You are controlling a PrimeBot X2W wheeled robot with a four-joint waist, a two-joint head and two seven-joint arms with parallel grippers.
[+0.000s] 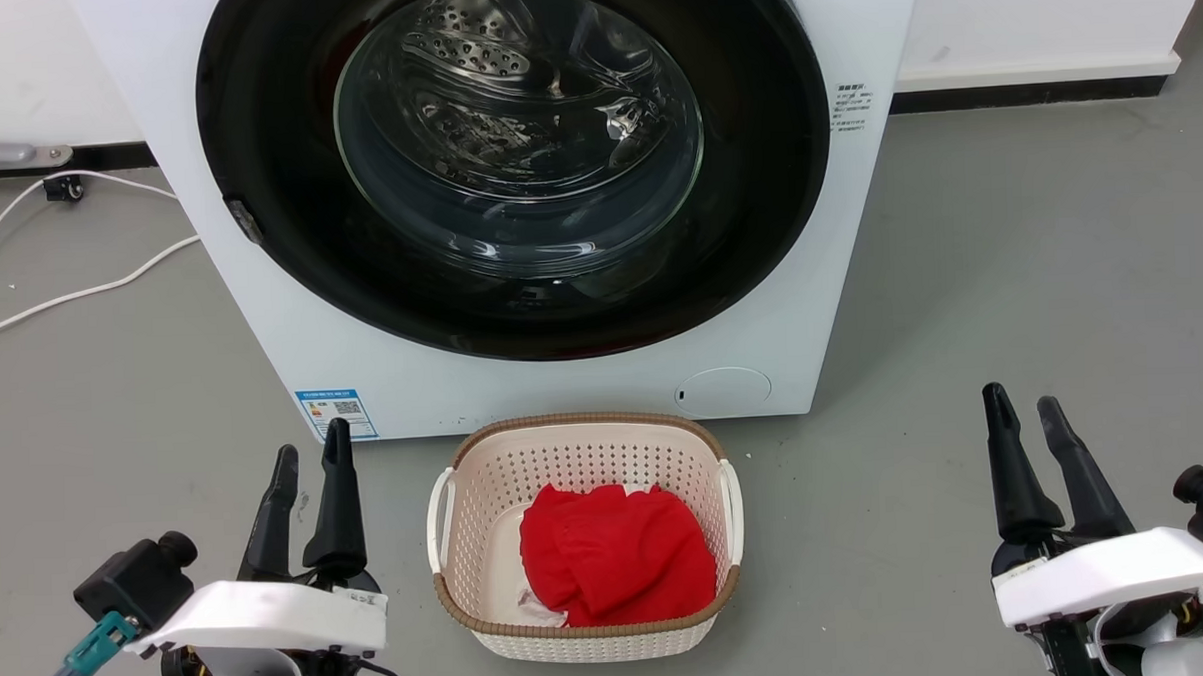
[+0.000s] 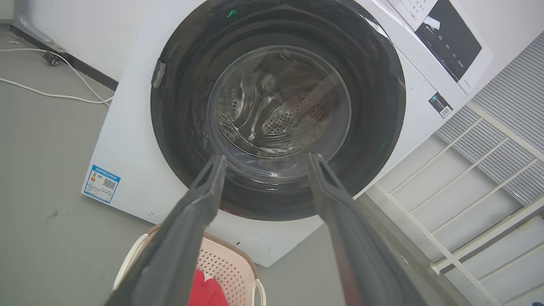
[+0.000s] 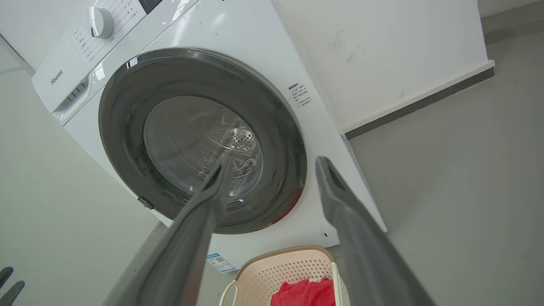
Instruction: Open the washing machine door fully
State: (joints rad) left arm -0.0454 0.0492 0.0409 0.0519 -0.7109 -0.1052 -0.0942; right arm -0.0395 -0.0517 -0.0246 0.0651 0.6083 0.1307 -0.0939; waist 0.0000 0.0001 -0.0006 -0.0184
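Note:
The washing machine [image 1: 413, 385] stands white and boxy straight ahead of me on the grey floor. Its door [image 1: 520, 161], a glossy black disc with a clear glass bowl, lies flat against the front, and the steel drum shows through the glass. A small grey latch [image 1: 245, 218] sits on the door's left rim. My left gripper [image 1: 311, 440] is open at the lower left, well short of the machine. At the lower right my right gripper [image 1: 1021, 398] is open too. Both wrist views face the door [image 2: 276, 106] [image 3: 199, 140] between open, empty fingers.
A cream perforated basket [image 1: 579, 424] holding a red cloth [image 1: 614, 558] sits on the floor directly in front of the machine, between my grippers. White cables [image 1: 60, 297] trail over the floor at the left. A white wall with dark skirting runs behind.

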